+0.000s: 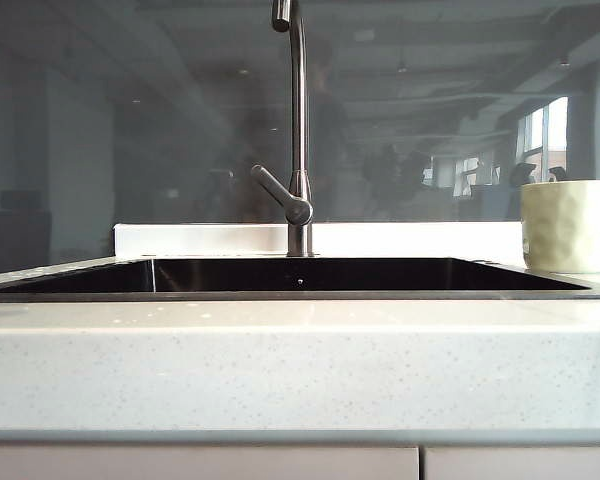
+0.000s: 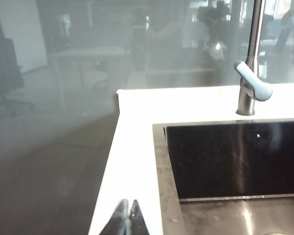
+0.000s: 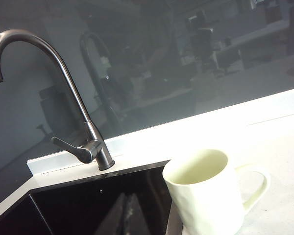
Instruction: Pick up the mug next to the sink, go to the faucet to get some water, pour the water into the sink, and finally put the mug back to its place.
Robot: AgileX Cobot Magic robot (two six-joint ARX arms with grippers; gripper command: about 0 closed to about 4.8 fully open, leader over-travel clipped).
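Pale speckled countertop (image 1: 300,360) bears the mug (image 1: 568,226), apparently beside the sink (image 1: 300,293)

My workspace, a kitchen mock-up inside an office, pale speckled stone counter (image 1: 300,370), wide dark rectangular sink (image 1: 300,276) at frame centre, tall brushed-metal faucet (image 1: 298,150), glass backsplash (image 1: 130,120) reflecting desks and windows upper right

Exterior low, frontal; wrists nearer; all share faucet (image 1: 298,150).

Your exterior view cuts mug (image 1: 570,226) handle at frame edge, faucet (image 1: 298,130) spout at top. Left gripper (image 2: 127,219), right gripper (image 3: 125,215): only closed fingertips show. Mug base cropped in right wrist view.
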